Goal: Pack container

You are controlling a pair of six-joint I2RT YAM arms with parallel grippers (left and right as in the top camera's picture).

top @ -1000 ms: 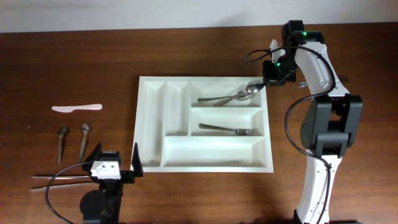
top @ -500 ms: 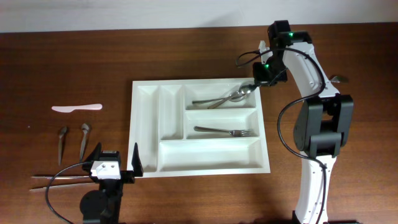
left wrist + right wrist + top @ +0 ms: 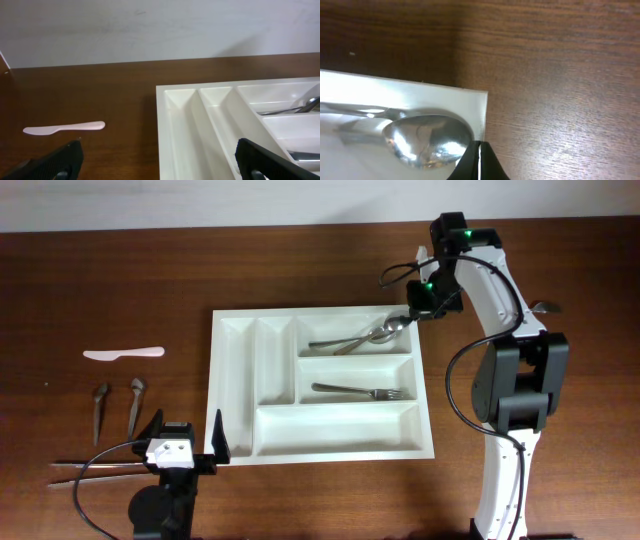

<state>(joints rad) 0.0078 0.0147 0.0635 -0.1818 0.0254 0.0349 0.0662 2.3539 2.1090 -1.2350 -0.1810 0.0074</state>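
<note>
White container [image 3: 236, 385], right gripper [image 3: 411, 317] pinched shut on its far right corner rim

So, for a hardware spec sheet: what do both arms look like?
The right arm has white shells, black joint housings, a looping black cable and green indicator lights. The left arm shows a white wrist block, black jaws, black cable.

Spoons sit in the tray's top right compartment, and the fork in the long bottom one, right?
Not quite. The overhead view shows the fork in the short middle compartment of the tray, not the long bottom one. The spoons are in the top right compartment, as you say.
</note>
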